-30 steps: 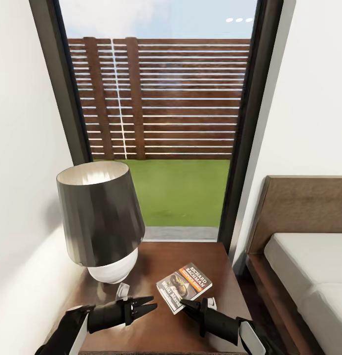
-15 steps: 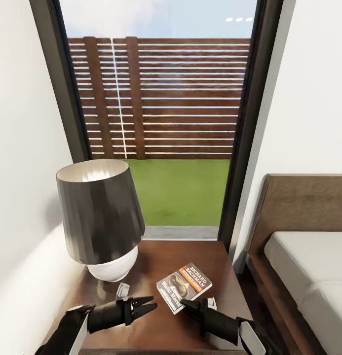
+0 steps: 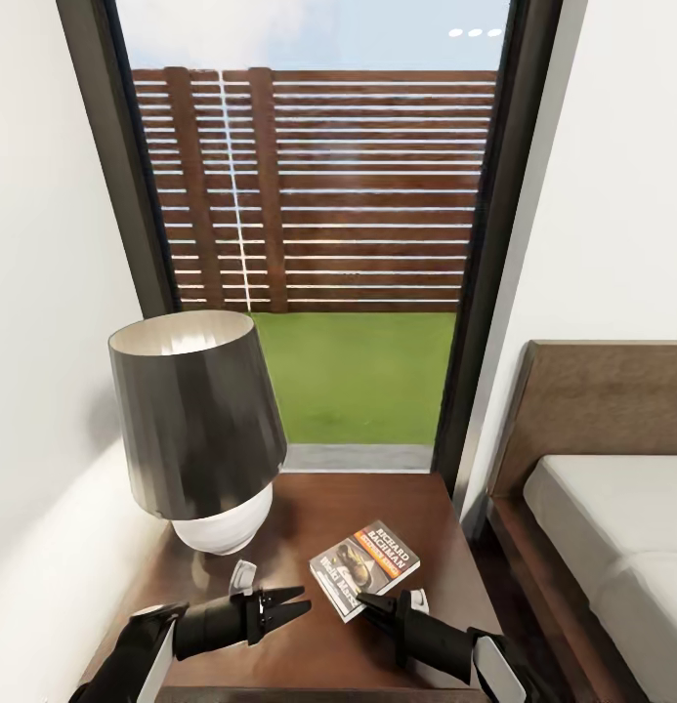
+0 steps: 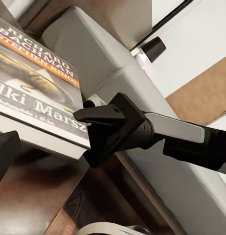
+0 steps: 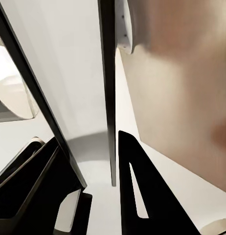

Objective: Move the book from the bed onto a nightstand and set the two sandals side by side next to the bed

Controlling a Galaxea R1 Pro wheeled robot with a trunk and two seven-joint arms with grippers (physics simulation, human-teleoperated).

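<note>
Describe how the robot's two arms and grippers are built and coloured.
Both arms wear white shell segments near the forearm that give way to matte black wrist housings. The left gripper ends in two slim, pointed black fingers with triangular cut-outs. The right gripper has two pointed black fingers too, with a white-grey cylindrical link behind it. No cables or markings are visible.

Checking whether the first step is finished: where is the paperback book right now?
In the head view, the thin Bachman paperback is held in the right gripper above the dark-brown nightstand, right of the grey-shaded lamp and left of the bed.

We hold both black-sleeved arms low and bent inward. Our left black two-fingered gripper (image 3: 297, 605) points right with its prongs parted. Our right black gripper (image 3: 369, 602) points left, its fingers closed on the book.
</note>
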